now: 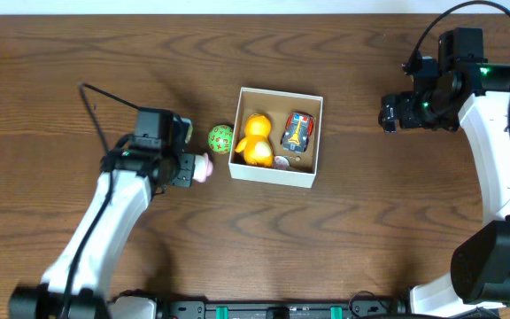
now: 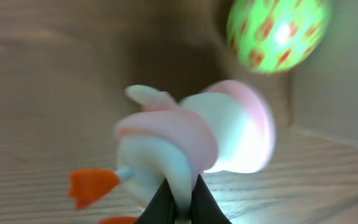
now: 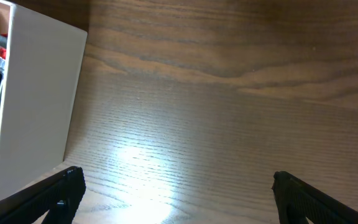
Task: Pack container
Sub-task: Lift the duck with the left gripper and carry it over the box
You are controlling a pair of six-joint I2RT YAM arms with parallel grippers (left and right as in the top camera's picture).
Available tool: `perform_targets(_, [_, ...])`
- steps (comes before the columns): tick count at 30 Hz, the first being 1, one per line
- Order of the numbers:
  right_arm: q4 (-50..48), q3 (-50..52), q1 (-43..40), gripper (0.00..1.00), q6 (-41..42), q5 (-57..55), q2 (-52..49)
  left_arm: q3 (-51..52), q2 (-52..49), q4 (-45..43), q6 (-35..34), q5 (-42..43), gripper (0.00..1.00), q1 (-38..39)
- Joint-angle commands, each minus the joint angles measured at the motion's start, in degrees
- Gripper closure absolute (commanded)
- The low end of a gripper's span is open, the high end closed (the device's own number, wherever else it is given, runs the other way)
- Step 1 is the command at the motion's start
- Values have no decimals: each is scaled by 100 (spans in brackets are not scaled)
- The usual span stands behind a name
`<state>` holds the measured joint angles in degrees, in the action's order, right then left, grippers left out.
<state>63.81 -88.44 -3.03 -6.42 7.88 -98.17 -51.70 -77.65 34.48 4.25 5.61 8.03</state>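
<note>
Sitting near the middle of the desk (image 1: 69, 53), the container (image 1: 269, 175) is open-topped and holds a yellow duck (image 1: 255, 139), a blue and red toy car (image 1: 297, 131) and a small round item (image 1: 281, 162) too small to identify. A green ball (image 1: 220, 138) with red spots lies just beside its left wall, and near the ball the left hand (image 1: 190, 168) is clenched on a pink and white toy (image 2: 197, 140) with orange parts, outside the container. The right hand (image 1: 387, 115) is released, fingers spread wide and holding nothing, above the desk to the container's right.
</note>
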Motion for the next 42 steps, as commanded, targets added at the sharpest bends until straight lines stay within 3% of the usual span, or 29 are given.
perform_targets(1, [4,-74,-33,1,81,2,131,-234,772,-33,-546,22,94,2])
perform_targets(5, [4,-74,-33,1,81,2,131,-234,1707,-142,-1453,50,94,9])
perform_targets(8, [4,-74,-33,1,81,2,131,-234,2308,-319,-2041,566,94,9])
perform_targets(15, [4,-74,-33,1,81,2,131,-234,2802,-918,-2944,1397,94,68])
perform_targets(19, [4,-74,-33,1,81,2,131,-232,2623,-1200,-2933,1628,94,343])
perform_targets(28, [4,-74,-33,1,81,2,131,-232,1620,-1458,-1342,1622,94,1370])
perform_targets(42, [4,-74,-33,1,81,2,131,-232,109,-1467,-1329,1624,94,1646])
